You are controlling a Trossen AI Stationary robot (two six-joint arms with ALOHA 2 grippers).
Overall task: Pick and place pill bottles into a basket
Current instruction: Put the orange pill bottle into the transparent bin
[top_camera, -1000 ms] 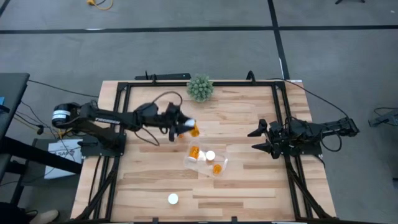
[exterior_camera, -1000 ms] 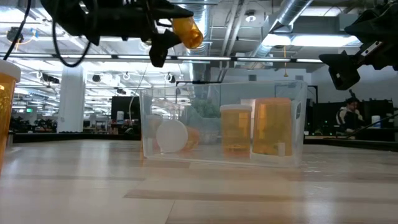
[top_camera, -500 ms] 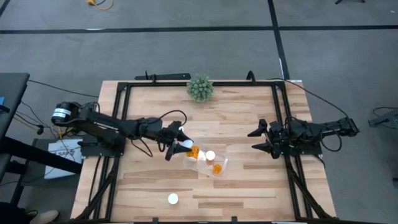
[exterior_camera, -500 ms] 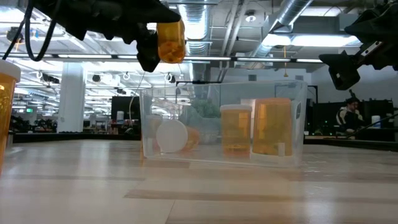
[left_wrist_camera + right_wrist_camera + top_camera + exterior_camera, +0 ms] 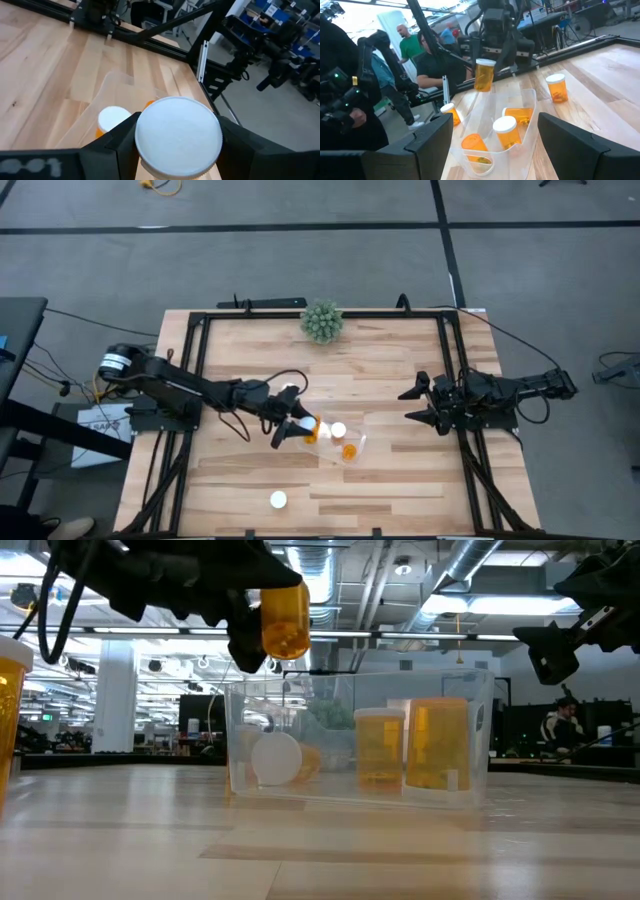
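Observation:
My left gripper (image 5: 298,426) is shut on an orange pill bottle (image 5: 284,618) with a white cap (image 5: 179,136), above the left end of the clear basket (image 5: 330,440). The basket holds several bottles: one lying with its cap outward (image 5: 276,758) and upright ones (image 5: 380,750). One bottle (image 5: 278,500) stands on the table near the front edge; it also shows in the right wrist view (image 5: 557,87). My right gripper (image 5: 420,405) is open and empty at the table's right side. My left gripper pinches the bottle at its cap end (image 5: 150,150) between its two fingers, one on each side. The fingers come from above, slanting down from the table's left. The bottle hangs upright below them, cap up, its bottom (image 5: 285,645) clear of the basket's rim.
A spiky green ball plant (image 5: 321,321) sits at the far edge. A black metal frame (image 5: 200,320) runs around the table. People (image 5: 420,45) stand in the room beyond the table. Bare wood lies between the basket and my right gripper.
My left gripper has gone toward the table's near edge and a little right, carrying the bottle over the basket's left end. The bottle, tilted a second ago, now hangs upright and slightly lower.

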